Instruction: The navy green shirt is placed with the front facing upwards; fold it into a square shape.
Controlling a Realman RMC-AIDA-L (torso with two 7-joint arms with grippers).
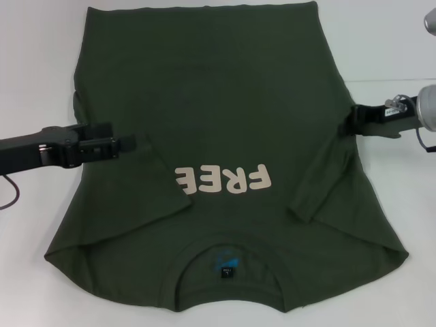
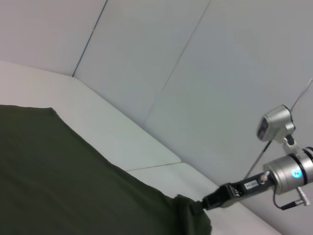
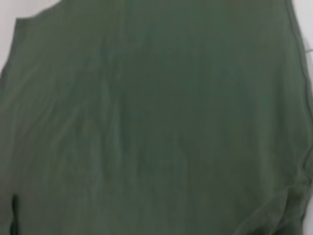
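The navy green shirt point(image 1: 204, 102) lies flat on the white table point(image 1: 395, 48), front up. Its collar point(image 1: 228, 262) is nearest me and its hem is at the far side. The cream "FREE" lettering point(image 1: 225, 179) shows on the chest. The left sleeve is folded inward over the edge of the lettering. My left gripper point(image 1: 128, 144) hovers over the shirt's left side. My right gripper point(image 1: 346, 126) is at the shirt's right edge, shut on bunched fabric, as the left wrist view shows point(image 2: 205, 202). The right sleeve point(image 1: 320, 184) lies folded inward. The right wrist view shows mostly shirt cloth point(image 3: 156, 117).
Bare white table shows to the right of the shirt point(image 1: 402, 184) and to its left point(image 1: 34, 82). Grey wall panels point(image 2: 195, 73) stand behind the table's far edge. The right arm's silver wrist point(image 2: 288, 174) sits beyond the shirt's edge.
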